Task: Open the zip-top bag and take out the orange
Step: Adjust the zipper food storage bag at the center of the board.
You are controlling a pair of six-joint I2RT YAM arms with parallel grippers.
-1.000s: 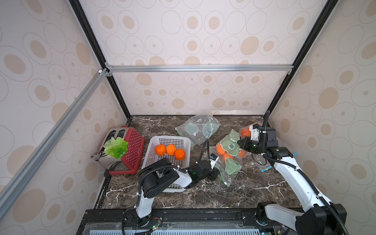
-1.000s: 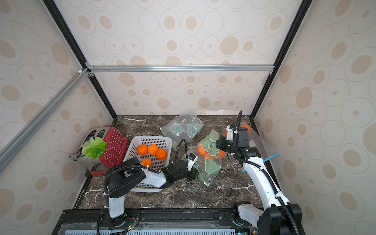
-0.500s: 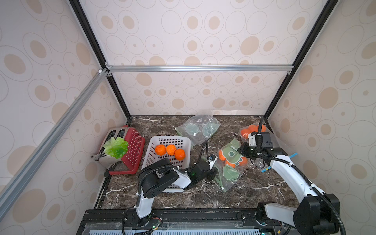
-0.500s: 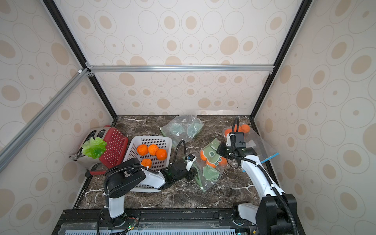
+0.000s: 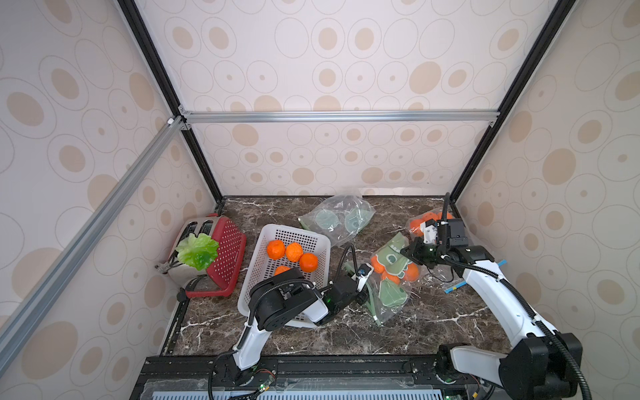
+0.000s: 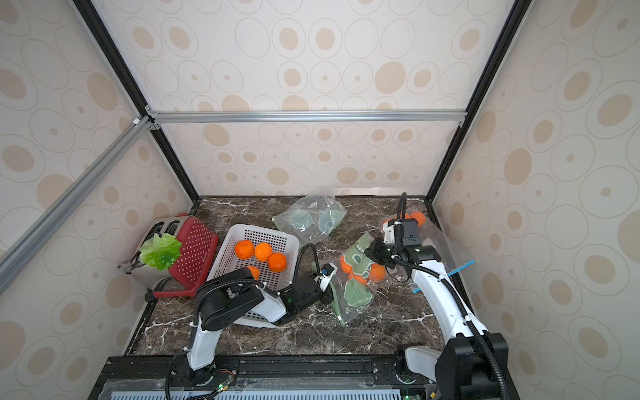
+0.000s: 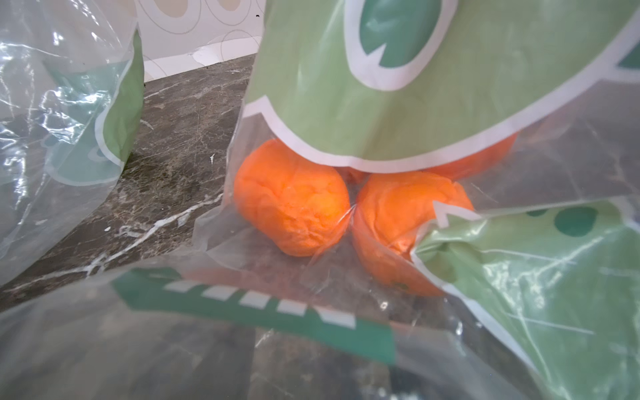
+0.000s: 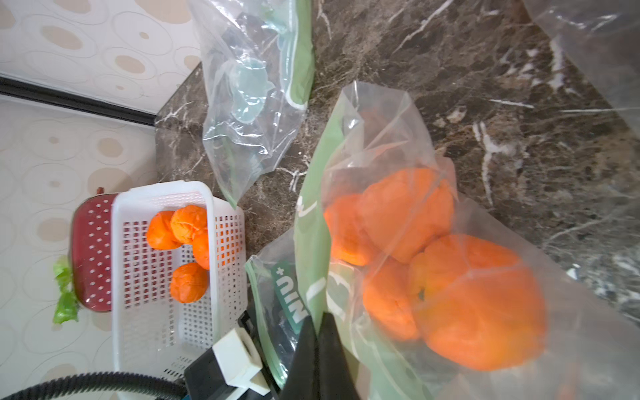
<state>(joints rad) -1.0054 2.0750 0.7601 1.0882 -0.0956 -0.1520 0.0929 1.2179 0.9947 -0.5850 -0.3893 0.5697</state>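
the zip-top bag (image 5: pixel 391 280) lies in the middle of the table (image 5: pixel 346 332), just right of the white basket (image 5: pixel 258 256); in both top views its far corner runs up to my right claw (image 5: pixel 406 251); in the right wrist view the two black fingers (image 8: pixel 304 346) are pressed together with the bag's film pinched between them, so that claw is closed on the bag; several oranges (image 8: pixel 408 214) are inside, bunched against the clear plastic; the left wrist view shows two of those oranges (image 7: pixel 292 204) sitting low behind the film, under a green printed panel; a green band with white dashes (image 7: pixel 256 308) crosses the bag in front of them; my left claw (image 5: pixel 363 294) is at the bag's near edge, beside the basket, but its fingers are part open, not gripping; the basket holds four loose oranges (image 5: pixel 293 251); a second clear bag (image 5: pixel 337 218) lies near the back wall; a third bag (image 5: pixel 417 225) with orange fruit in it sits in the far right corner; a red toaster (image 5: pixel 221 249) with a lettuce leaf (image 5: pixel 197 247) on it stands at the left
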